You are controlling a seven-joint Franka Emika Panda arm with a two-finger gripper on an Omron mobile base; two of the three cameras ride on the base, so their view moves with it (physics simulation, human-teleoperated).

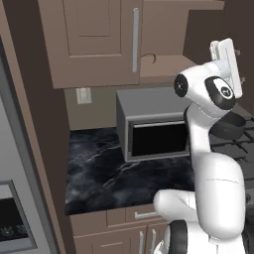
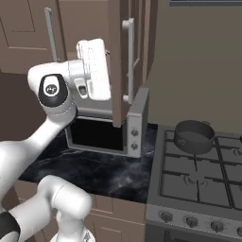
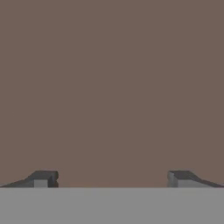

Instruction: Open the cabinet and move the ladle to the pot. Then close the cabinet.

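Note:
The cabinet's left door (image 1: 94,39) is shut, its silver bar handle (image 1: 135,39) upright. The right door (image 2: 119,61) stands swung open, edge-on in the right base view. On the bare shelf inside lies the ladle (image 1: 150,58), small, brown and curved. My white hand (image 2: 94,68) is raised just left of the open door, in front of the cabinet opening. In the hand view my gripper (image 3: 112,179) is open, its fingertips (image 3: 43,178) wide apart, facing a plain brown surface close up. The pot (image 2: 193,136) sits on the stove's back left burner.
A grey microwave (image 1: 154,129) stands on the black marble counter (image 1: 99,173) under the cabinet. The stove (image 2: 198,179) lies to its right. A tall appliance (image 1: 15,198) bounds the left side. Low drawers and doors (image 1: 124,233) run under the counter.

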